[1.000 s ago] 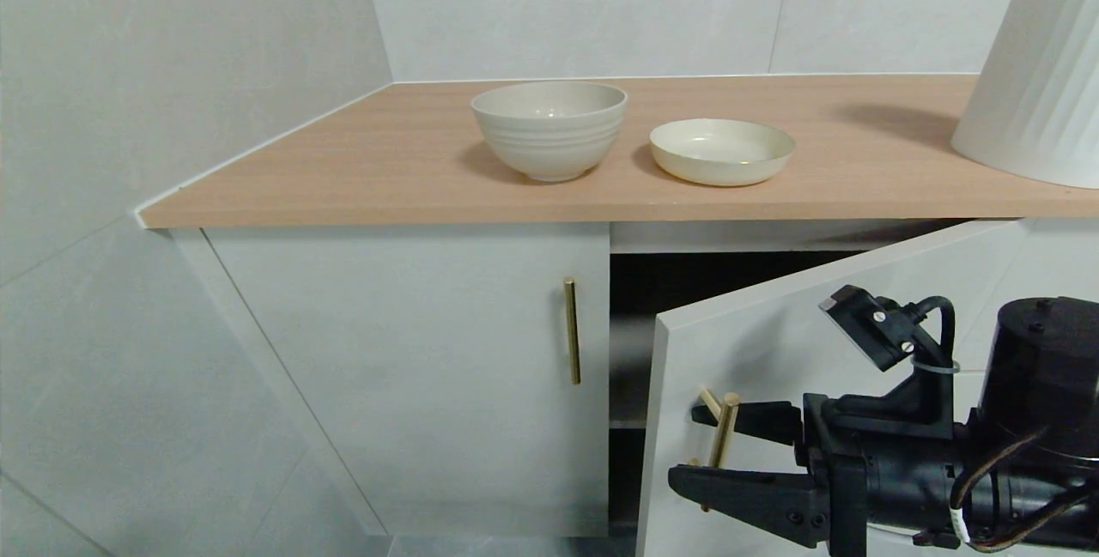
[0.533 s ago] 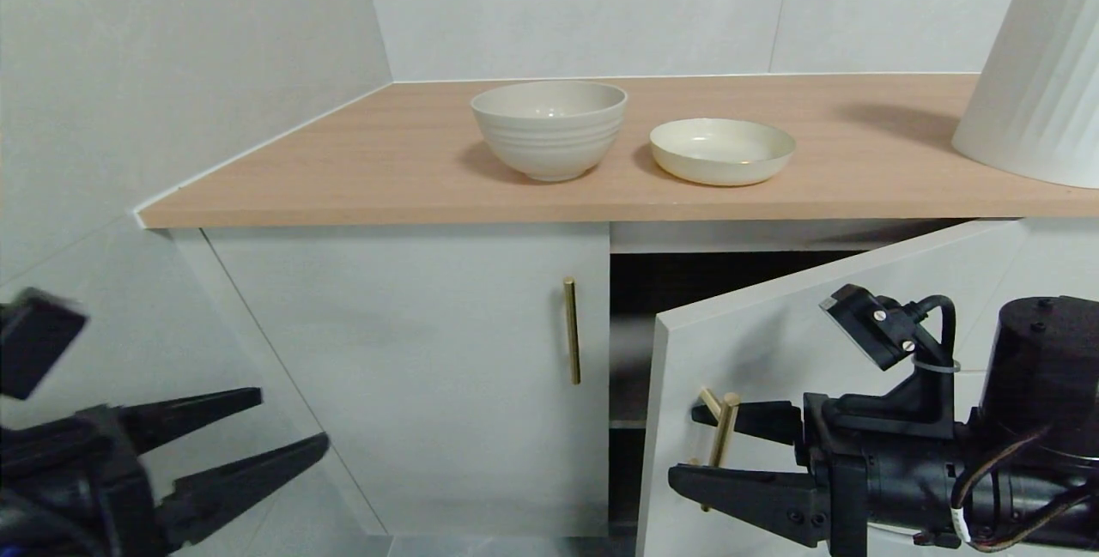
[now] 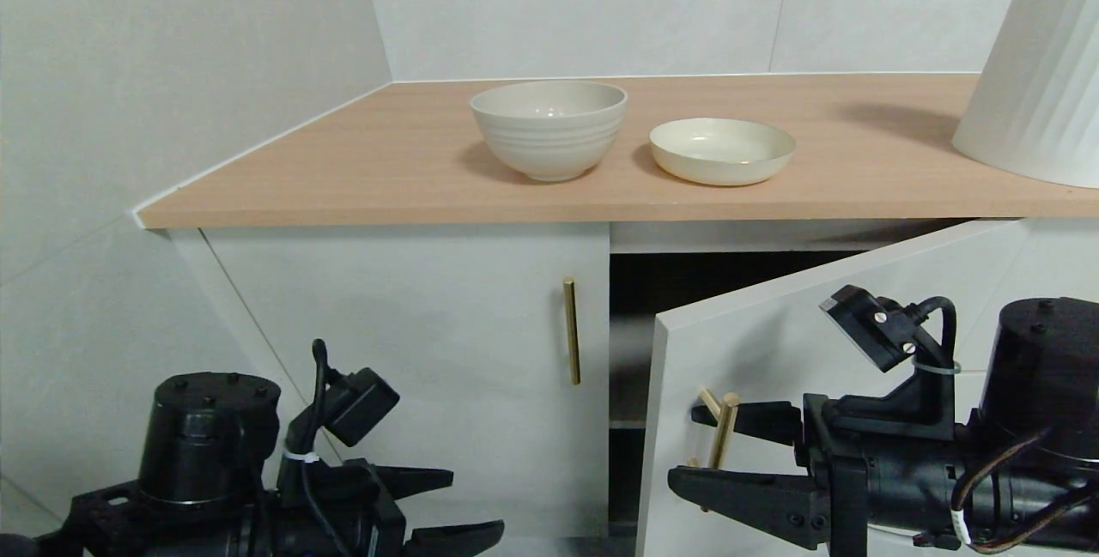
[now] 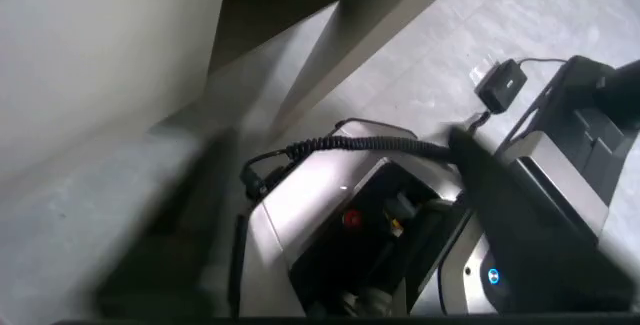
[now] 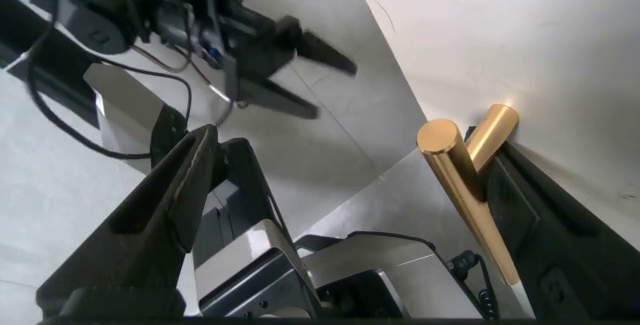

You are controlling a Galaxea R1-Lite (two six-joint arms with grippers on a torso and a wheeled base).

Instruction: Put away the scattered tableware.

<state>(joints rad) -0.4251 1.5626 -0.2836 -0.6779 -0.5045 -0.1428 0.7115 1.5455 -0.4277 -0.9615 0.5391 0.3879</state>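
Note:
A ribbed cream bowl (image 3: 548,128) and a shallow cream plate (image 3: 721,150) stand side by side on the wooden countertop (image 3: 361,175). Below, the right cabinet door (image 3: 773,325) hangs partly open. My right gripper (image 3: 684,445) is open, its jaws straddling that door's brass handle (image 3: 722,430). In the right wrist view the handle (image 5: 468,180) lies close against one finger (image 5: 530,235) of the right gripper (image 5: 350,165). My left gripper (image 3: 476,503) is open and low, in front of the closed left door (image 3: 412,368). The left gripper (image 4: 335,145) looks down at the floor.
A large white lampshade (image 3: 1041,68) stands on the counter at the right. The closed left door has a vertical brass handle (image 3: 571,330). Tiled walls close in the left side and the back. A dark cabinet opening (image 3: 631,351) shows between the doors.
My left arm has come in from the lower left and swung right, still moving in front of the closed left door. The right arm and the tableware have not moved.

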